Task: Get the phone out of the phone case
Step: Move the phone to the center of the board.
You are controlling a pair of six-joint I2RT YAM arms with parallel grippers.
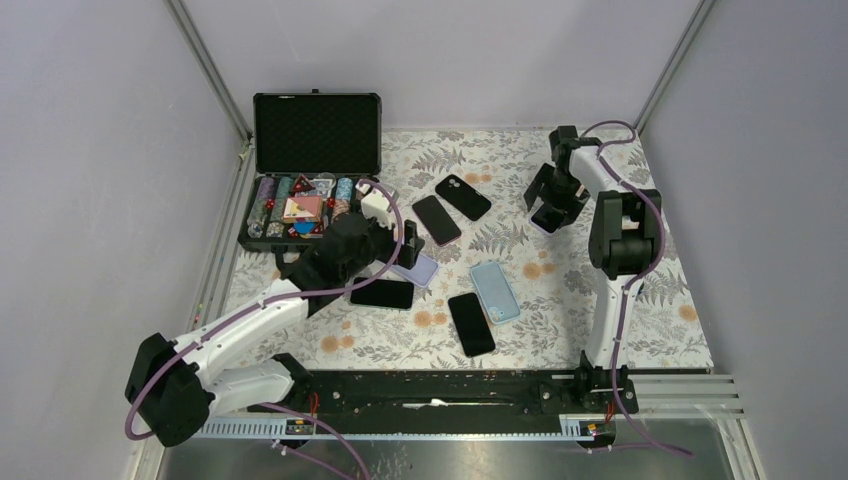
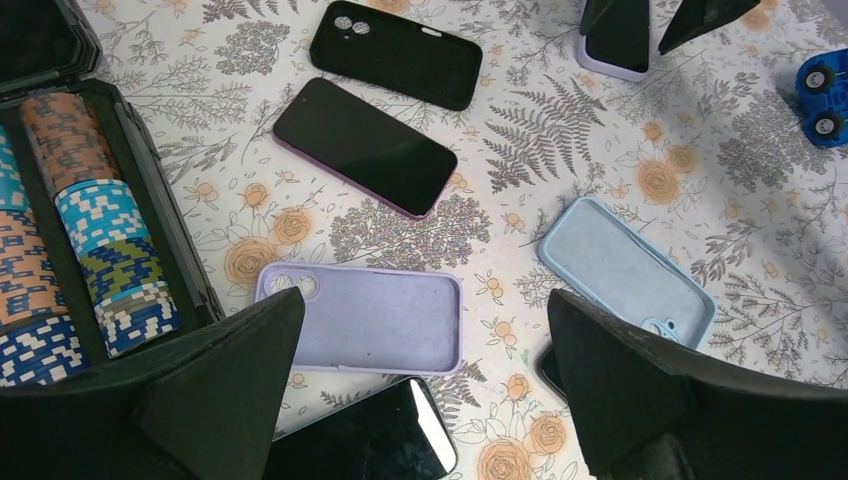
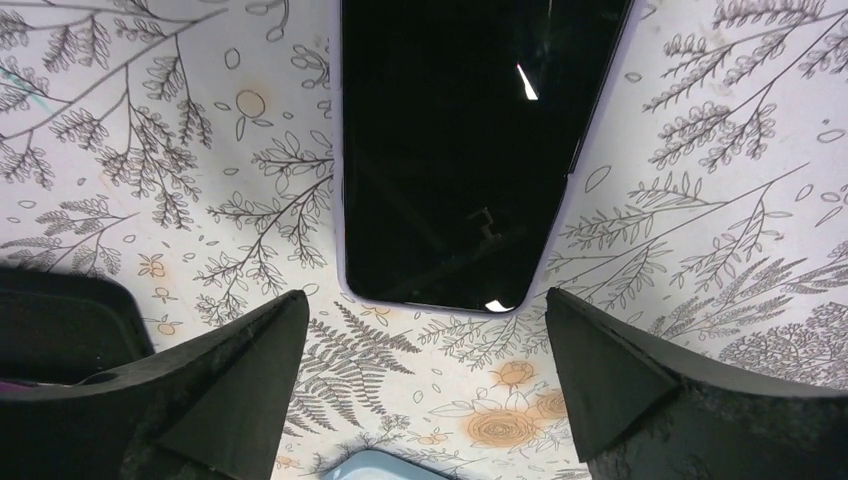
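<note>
A black-screened phone in a lilac case (image 3: 470,150) lies face up on the floral mat at the far right. My right gripper (image 3: 427,295) is open and hovers just above its near end, touching nothing; in the top view the gripper (image 1: 552,205) covers most of the phone. My left gripper (image 2: 425,300) is open and empty over an empty lilac case (image 2: 370,320) at mid-table; it also shows in the top view (image 1: 410,245). The cased phone (image 2: 612,40) shows at the top of the left wrist view.
An empty blue case (image 1: 494,290), an empty black case (image 1: 463,196), a purple-edged phone (image 1: 436,219) and two bare black phones (image 1: 382,293) (image 1: 471,323) lie on the mat. An open poker-chip case (image 1: 300,215) stands at the back left.
</note>
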